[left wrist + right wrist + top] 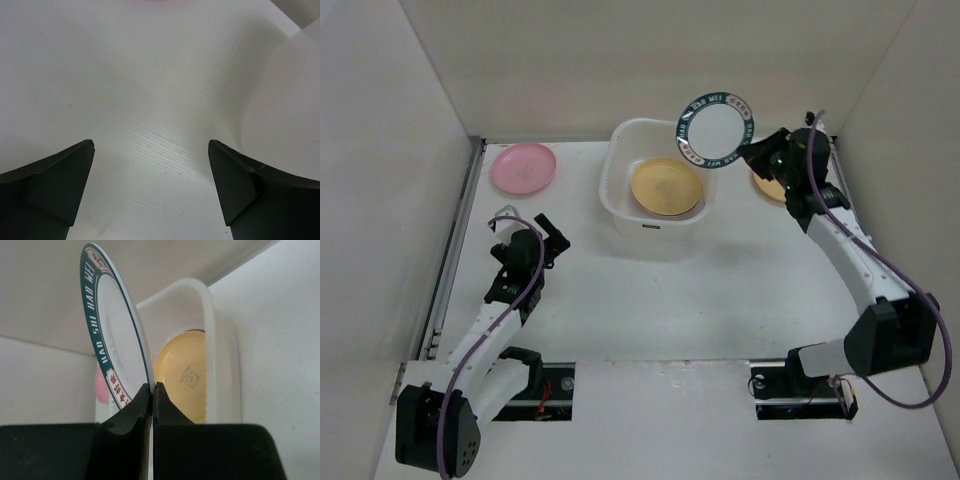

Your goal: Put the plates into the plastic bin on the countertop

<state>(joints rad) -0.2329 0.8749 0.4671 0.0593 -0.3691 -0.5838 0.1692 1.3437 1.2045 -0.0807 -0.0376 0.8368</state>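
1. The right gripper is clamped on the edge of a white plate with a green lettered rim, holding it on edge and tilted in the air over the far right corner of the bin
2. A yellow plate lies flat inside the bin, which stands on the countertop near the back wall
3. A pink plate lies on the countertop at the far left, well apart from the bin
4. A second yellow plate shows partly behind the right arm, to the right of the bin
5. The left gripper hangs over bare countertop with its jaws spread wide, holding nothing
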